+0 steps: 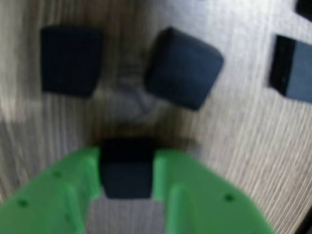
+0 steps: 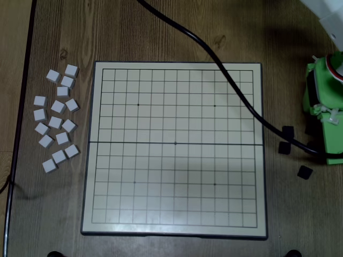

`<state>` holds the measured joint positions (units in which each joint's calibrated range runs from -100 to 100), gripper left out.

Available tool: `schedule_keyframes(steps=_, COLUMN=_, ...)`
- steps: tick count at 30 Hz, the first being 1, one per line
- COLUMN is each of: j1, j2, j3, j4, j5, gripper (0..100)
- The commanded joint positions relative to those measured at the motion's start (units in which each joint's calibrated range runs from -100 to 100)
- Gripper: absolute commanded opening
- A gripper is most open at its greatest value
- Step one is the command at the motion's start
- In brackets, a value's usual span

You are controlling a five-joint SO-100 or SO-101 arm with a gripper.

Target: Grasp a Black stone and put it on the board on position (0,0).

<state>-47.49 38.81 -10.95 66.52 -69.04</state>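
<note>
In the wrist view my green gripper [image 1: 127, 163] is shut on a Black stone [image 1: 126, 178], one finger [image 1: 80, 170] on each side, just above the wood table. Two more black stones lie ahead of it, one at the left [image 1: 71, 59] and one tilted in the middle [image 1: 184, 67]. In the overhead view the green arm [image 2: 321, 115] stands right of the board [image 2: 177, 63] and hides the held stone. The central dot [image 2: 175, 143] on the board's middle seam is bare.
Loose black stones [image 2: 284, 147] [image 2: 304, 172] lie on the table right of the board. Several white blocks [image 2: 56, 120] lie left of it. A black cable [image 2: 230, 80] crosses the board's upper right corner. Another black stone [image 1: 292, 68] shows at the wrist view's right edge.
</note>
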Motion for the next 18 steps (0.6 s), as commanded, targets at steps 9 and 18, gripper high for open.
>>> schedule_keyframes(steps=9, j1=1.75, j2=-8.93, j3=-1.7, j4=3.47, j5=1.32, gripper=6)
schedule_keyframes(steps=18, j1=6.03, j2=-19.69, j3=-7.12, j4=14.79, j5=2.83, gripper=6)
